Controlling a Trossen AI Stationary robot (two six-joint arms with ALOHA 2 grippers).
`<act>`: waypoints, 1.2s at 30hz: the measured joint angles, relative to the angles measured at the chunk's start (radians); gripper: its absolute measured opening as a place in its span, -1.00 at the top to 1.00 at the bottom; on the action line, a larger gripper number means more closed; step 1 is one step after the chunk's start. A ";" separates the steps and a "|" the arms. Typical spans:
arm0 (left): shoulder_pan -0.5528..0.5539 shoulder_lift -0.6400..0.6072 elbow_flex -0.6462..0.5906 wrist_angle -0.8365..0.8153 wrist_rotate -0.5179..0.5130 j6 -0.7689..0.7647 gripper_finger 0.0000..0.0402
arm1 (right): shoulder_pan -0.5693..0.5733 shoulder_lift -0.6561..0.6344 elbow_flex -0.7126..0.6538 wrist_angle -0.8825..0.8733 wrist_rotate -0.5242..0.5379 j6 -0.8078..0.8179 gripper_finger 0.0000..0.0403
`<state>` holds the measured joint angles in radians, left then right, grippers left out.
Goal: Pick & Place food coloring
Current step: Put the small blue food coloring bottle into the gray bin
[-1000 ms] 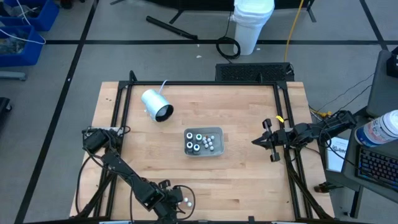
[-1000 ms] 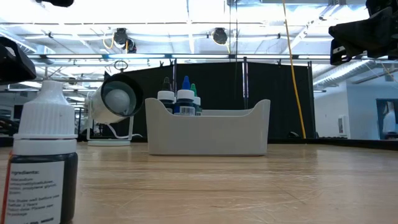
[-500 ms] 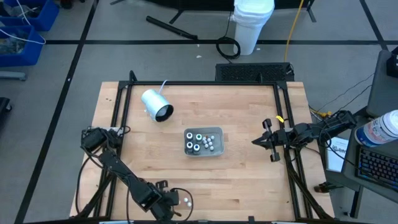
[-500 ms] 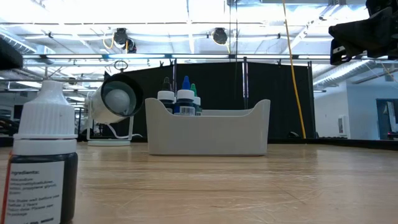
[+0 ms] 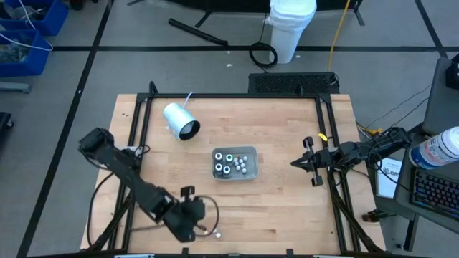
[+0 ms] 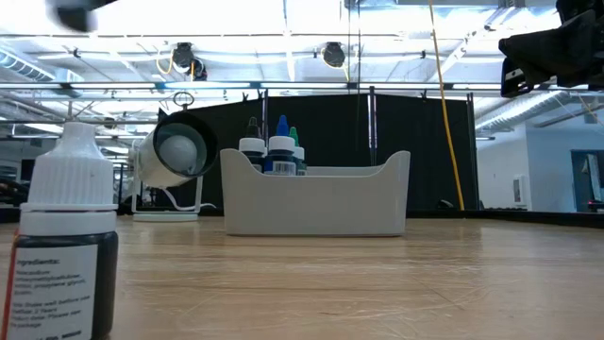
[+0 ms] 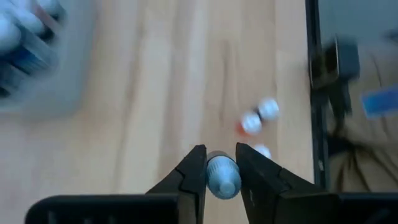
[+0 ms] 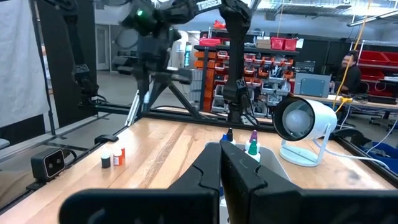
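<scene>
Since a second ago the left arm has swung up and away from the table's near edge, its gripper moving from beside the loose bottles toward the middle of the table.

In the left wrist view a small bottle (image 7: 222, 176) with a pale cap sits clamped between the fingers (image 7: 194, 174) of the left gripper (image 5: 188, 213), which are drawn in narrow on it. Three more bottles (image 7: 258, 118) stand on the wood farther off, near the table's dark frame rail; in the high view one shows as a whitish speck (image 5: 217, 233) close to the near edge. A single bottle (image 6: 68, 246) with dark contents stands just in front of the low camera. The rest of the food coloring (image 5: 231, 163) already stands in the tray (image 5: 252, 152) at the middle of the table, their coloured tips (image 6: 279, 144) peeking over its wall in the low view. A white lamp-like cylinder (image 5: 179, 121) lies beyond the tray.

The right gripper (image 5: 295, 163) waits at the table's right side, fingers pressed together on nothing.

The step in hand looks like the carry: one bottle picked, on its way to the tray. Next the left gripper needs to come over a free spot in the tray, lower without knocking the bottles already there, and let go with the bottle upright.
</scene>
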<state>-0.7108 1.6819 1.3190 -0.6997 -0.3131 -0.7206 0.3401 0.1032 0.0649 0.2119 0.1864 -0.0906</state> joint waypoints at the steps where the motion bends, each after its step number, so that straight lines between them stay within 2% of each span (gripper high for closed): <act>1: 0.015 -0.012 0.000 0.007 -0.010 0.012 0.63 | 0.000 0.000 0.000 0.000 0.000 0.000 1.00; 5: 0.069 -0.029 0.001 0.018 -0.003 0.086 0.62 | 0.000 0.000 0.000 0.001 0.000 0.000 1.00; 8: 0.129 -0.029 0.001 0.083 0.042 0.156 0.61 | 0.000 0.000 0.000 0.001 0.000 0.000 1.00; 10: 0.181 -0.029 0.001 0.161 0.086 0.192 0.61 | 0.000 0.000 0.000 0.001 0.000 0.000 1.00; 14: 0.284 -0.024 0.001 0.255 0.248 0.232 0.63 | 0.000 0.000 0.000 0.001 0.000 -0.002 1.00; 20: 0.393 0.031 0.102 0.217 0.340 0.376 0.63 | 0.000 0.000 0.000 0.000 0.000 -0.007 1.00; 27: 0.499 0.235 0.410 0.061 0.338 0.572 0.63 | 0.000 0.001 0.000 0.001 -0.001 -0.030 1.00; 30: 0.539 0.328 0.517 -0.024 0.294 0.654 0.63 | 0.000 0.002 0.000 0.000 -0.003 -0.028 1.00; 36: 0.605 0.430 0.561 -0.054 0.263 0.756 0.59 | 0.000 0.003 0.000 -0.008 -0.004 -0.006 1.00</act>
<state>-0.1060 2.1118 1.8801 -0.7538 -0.0497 0.0353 0.3401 0.1062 0.0650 0.2039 0.1824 -0.0971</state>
